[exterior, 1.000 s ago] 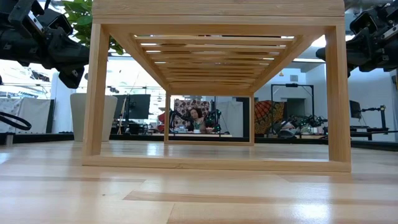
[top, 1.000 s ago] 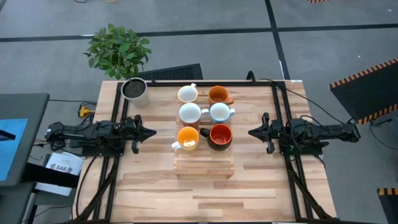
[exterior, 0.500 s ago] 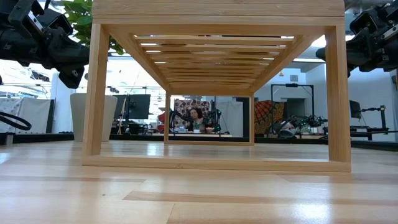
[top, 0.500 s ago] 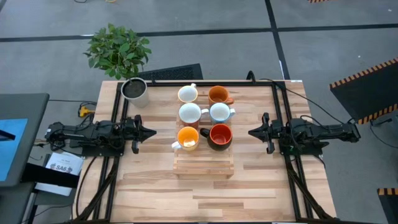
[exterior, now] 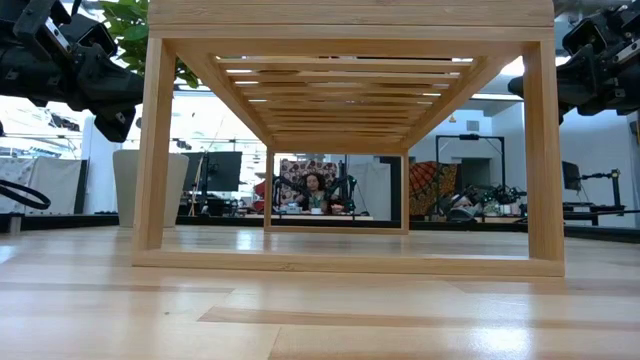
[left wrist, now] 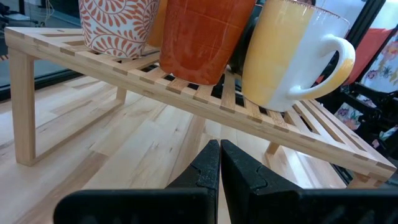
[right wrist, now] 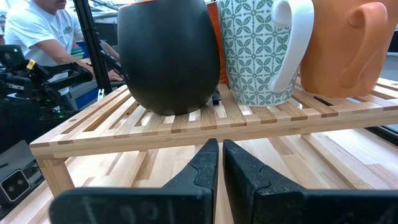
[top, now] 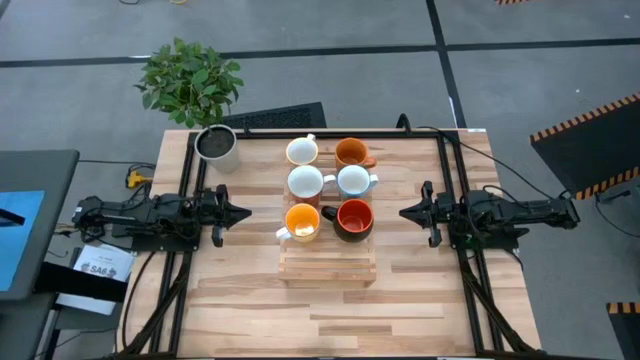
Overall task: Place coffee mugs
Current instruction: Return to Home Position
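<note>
— Has anything moved?
— Nothing, we see. The six mugs (top: 305, 182) sit on the shelf (top: 328, 268), between the left gripper (top: 243, 213) and the right gripper (top: 405, 213). Both hang apart from them, fingers pressed together, holding nothing.

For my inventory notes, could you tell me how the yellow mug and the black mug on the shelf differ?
The yellow mug is yellow and white outside; the black mug is black outside, red-orange inside. The yellow mug's sides are nearly straight; the black mug's are rounded. Both stand upright, side by side on the wooden shelf.
</note>
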